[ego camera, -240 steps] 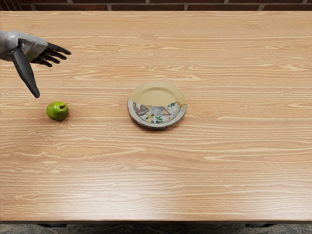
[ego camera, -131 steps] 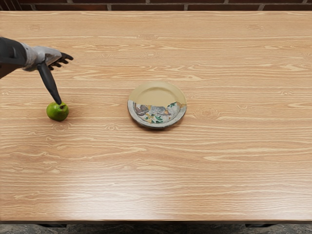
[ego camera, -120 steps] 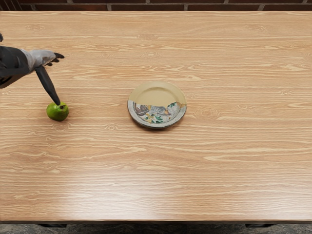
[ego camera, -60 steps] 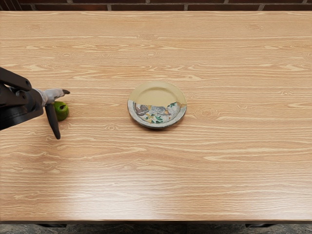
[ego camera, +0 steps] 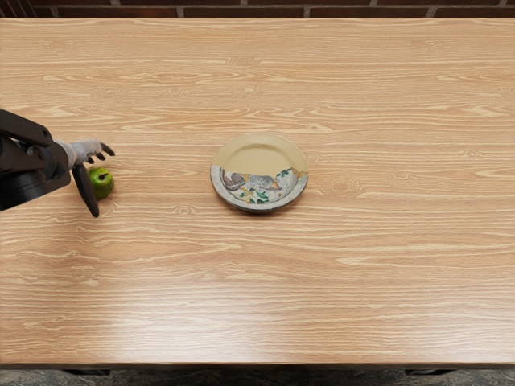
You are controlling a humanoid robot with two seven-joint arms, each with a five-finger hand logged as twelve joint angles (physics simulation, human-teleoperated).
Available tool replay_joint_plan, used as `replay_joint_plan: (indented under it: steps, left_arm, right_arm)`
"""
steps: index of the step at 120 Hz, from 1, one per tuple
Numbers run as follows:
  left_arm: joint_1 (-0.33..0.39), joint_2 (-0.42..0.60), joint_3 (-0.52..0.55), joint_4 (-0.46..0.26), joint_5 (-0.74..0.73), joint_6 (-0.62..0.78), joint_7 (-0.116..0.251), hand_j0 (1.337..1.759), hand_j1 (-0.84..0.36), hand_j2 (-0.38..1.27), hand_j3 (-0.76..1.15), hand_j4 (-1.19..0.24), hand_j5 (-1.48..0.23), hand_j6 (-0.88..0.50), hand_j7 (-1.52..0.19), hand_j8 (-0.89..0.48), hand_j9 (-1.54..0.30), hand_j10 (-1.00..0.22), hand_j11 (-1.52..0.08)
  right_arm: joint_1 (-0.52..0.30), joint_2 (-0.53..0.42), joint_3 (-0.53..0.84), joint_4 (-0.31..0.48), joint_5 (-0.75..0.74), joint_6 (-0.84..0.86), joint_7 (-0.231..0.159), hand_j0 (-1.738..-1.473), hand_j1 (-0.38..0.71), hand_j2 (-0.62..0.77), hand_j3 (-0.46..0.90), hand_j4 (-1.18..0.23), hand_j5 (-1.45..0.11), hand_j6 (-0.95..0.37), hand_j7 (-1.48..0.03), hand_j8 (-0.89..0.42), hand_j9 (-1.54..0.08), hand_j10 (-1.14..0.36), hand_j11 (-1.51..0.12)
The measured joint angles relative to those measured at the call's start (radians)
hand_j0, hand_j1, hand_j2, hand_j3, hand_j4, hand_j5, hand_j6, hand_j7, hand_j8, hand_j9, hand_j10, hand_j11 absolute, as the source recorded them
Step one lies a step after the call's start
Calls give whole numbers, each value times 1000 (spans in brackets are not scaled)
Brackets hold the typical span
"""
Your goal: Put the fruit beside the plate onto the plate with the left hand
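A small green pear [ego camera: 102, 182] lies on the wooden table [ego camera: 322, 265], well left of the plate [ego camera: 259, 153]. The plate is round and tan with a patterned lower half, and nothing lies on it. My left hand [ego camera: 87, 165] comes in from the left edge and sits right against the pear's left side, partly covering it. Its fingers [ego camera: 103, 149] are spread above the fruit and its dark thumb [ego camera: 85, 191] points down in front of it. The fingers are not closed around the pear. The right arm is out of view.
A brick wall edge [ego camera: 241, 10] runs along the far side of the table. Bare wood separates the pear from the plate.
The left hand came down from the upper left to table level beside the pear. In the last half second its thumb lifted slightly and the fingers spread. Pear and plate have not moved.
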Motion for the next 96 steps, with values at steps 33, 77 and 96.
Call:
replay_joint_plan:
  steps: [33, 77, 96]
  left_arm:
    - [10, -2, 0, 1, -3, 32, 2, 1658, 72, 47, 0, -232, -301, -232, -301, -232, -301, -232, -301]
    - [19, -37, 3, 1, -9, 29, 3, 1658, -156, 85, 0, -423, -545, -423, -545, -362, -547, -422, -547]
    - [16, -33, 2, -2, -12, 13, 2, 1656, -274, 69, 0, -562, -763, -381, -761, -250, -766, -337, -765]
  right_arm:
    - [0, 0, 0, 0, 0, 0, 0, -1658, -331, -3, 0, -15, -20, -15, -20, -15, -20, -15, -20]
    - [0, 0, 0, 0, 0, 0, 0, -1658, -331, -3, 0, -15, -20, -15, -20, -15, -20, -15, -20]
    - [0, 0, 0, 0, 0, 0, 0, -1658, -331, -3, 0, -15, -20, -15, -20, -15, -20, -15, -20]
